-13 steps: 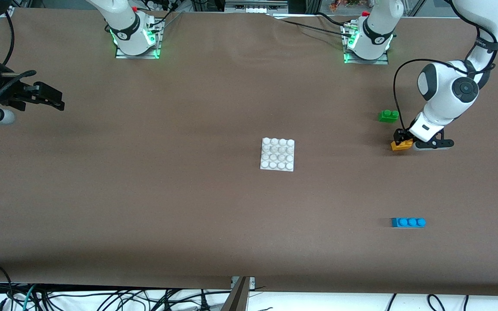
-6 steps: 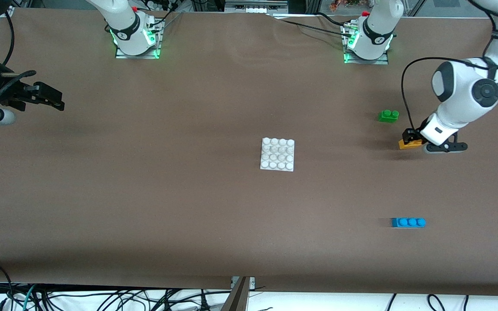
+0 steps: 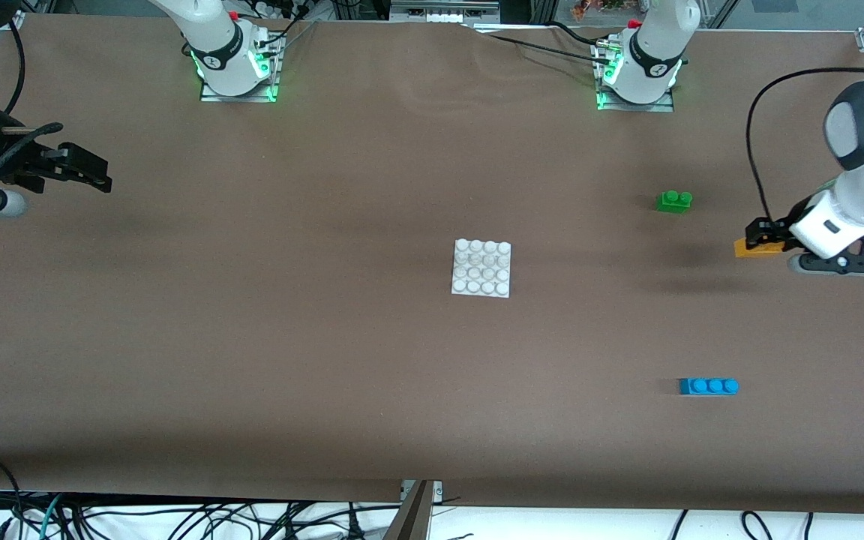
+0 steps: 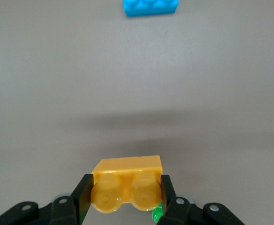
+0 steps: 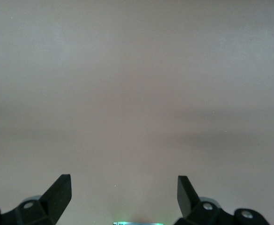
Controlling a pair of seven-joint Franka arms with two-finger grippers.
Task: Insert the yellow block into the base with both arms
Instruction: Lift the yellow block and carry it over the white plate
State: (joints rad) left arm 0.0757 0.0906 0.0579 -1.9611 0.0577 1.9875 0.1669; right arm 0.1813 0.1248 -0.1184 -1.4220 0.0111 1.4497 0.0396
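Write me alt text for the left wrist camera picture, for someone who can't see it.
The left gripper is shut on a small orange-yellow plastic brick, its two round studs facing the camera, held above the plain brown table. A blue plastic brick lies on the table, cut off by the picture's edge.

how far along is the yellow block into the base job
Done: the left gripper is shut on the yellow block and has it off the table, up over the left arm's end. In hand: carrying it; the block's studs show between the fingers. Left: the base sits bare mid-table with nothing pressed on. The right gripper waits open at its own end, not yet helping.
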